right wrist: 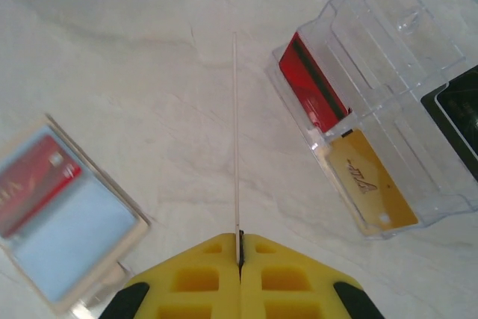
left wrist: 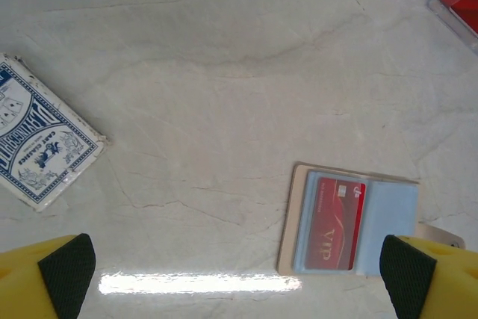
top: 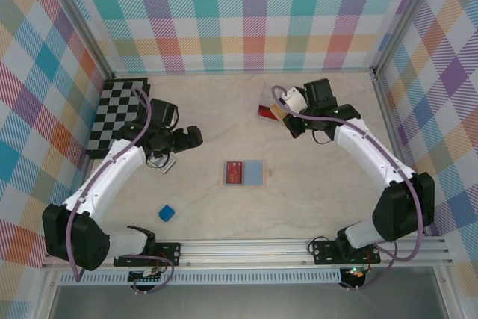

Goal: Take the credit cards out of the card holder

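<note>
Two sets of jaws are well above the worktop. The left jaws [left wrist: 237,274] are spread wide. Their yellow fingers [left wrist: 45,282] with black pads stand far apart, with nothing between them. Ahead and to the left of these jaws, a blue-and-white patterned playing-card box [left wrist: 46,143] lies flat on the pale marbled worktop [left wrist: 224,72]. Behind them, toward the arm base, rests a small blue cube [top: 166,214].

Ahead and to the right of the left jaws, the tan two-panel card holder with light blue lining [left wrist: 392,214] lies opened flat, its right edge just beside the right finger pad. A red rectangular credit card with pale markings [left wrist: 334,222] sits in the panel on the left-jaw side. The other panel shows bare lining.

The right jaws [right wrist: 240,248] are pressed together, pinching a thin card [right wrist: 235,147] that is seen edge-on and projects straight ahead from the fingertips. Its face colour cannot be told. The card holder lies to the left of these jaws. Ahead and to their right stands a clear plastic compartment box [right wrist: 403,42]. It holds a second red card [right wrist: 310,84], a tan card [right wrist: 366,177] in the nearest compartment, and a dark card [right wrist: 459,117] at the right edge.
</note>
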`<state>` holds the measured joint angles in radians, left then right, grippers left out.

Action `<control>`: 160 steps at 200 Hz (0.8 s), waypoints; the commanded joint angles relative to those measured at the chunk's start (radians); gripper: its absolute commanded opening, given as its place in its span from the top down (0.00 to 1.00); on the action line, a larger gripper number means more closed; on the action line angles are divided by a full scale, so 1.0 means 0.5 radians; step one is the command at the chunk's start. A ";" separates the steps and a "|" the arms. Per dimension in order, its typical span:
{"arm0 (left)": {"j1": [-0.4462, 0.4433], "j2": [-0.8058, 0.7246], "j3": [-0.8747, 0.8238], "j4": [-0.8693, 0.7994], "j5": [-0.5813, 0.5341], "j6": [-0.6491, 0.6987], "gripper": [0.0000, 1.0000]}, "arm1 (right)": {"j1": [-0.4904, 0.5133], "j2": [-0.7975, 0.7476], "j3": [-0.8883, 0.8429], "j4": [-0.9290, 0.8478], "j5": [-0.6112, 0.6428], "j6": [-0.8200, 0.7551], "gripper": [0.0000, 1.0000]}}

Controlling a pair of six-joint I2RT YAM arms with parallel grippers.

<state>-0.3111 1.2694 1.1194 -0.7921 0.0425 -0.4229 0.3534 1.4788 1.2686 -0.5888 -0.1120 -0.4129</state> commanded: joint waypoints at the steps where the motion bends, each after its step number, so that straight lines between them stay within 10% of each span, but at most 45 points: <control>1: 0.039 -0.045 -0.030 -0.049 -0.017 0.064 0.00 | -0.123 0.135 0.154 -0.137 -0.098 -0.528 1.00; 160: 0.042 0.004 -0.048 -0.047 -0.110 0.081 0.00 | -0.329 0.962 0.702 -0.229 0.025 -1.335 1.00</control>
<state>-0.3084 1.2778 1.1156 -0.8169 -0.0021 -0.4019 0.2001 1.9446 1.5791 -0.6712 -0.1040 -1.0061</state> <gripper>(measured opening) 0.999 0.045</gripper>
